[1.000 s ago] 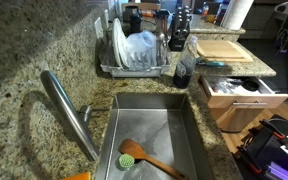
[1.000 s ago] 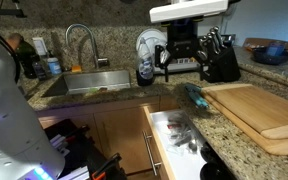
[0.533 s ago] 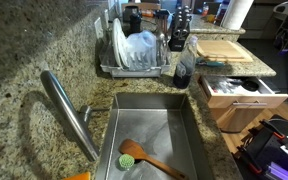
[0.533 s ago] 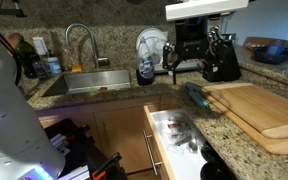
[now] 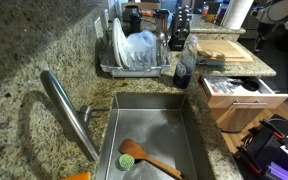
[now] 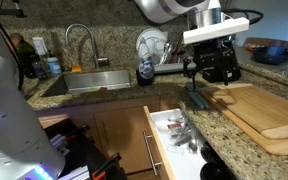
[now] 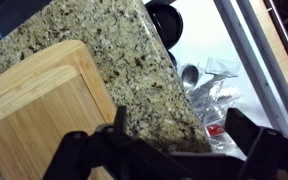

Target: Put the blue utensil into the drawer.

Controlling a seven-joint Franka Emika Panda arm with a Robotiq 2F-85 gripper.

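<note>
Teal-blue, slim and small, the utensil (image 6: 196, 97) lay right of centre on the speckled granite counter (image 7: 104, 30). It sat just beside the pale bamboo cutting board (image 6: 264, 110) and near the open light-wood drawer (image 6: 174, 135). It looked light, stiff and low-lying, so a pinch across its middle seemed best. The black hand (image 6: 210, 70) hung above, spread wide and empty. The board's edge crowded one side, and the drawer's white inside was partly cluttered.

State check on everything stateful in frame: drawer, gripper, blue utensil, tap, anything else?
Light wood pull-out drawer: open, items inside.
Slim teal-blue utensil: flat on granite counter beside bamboo cutting board, ungripped.
Robotiq gripper: open, empty, above the counter.
Steel faucet: no water seen running.
Brown wooden spoon: lying in steel sink.
</note>
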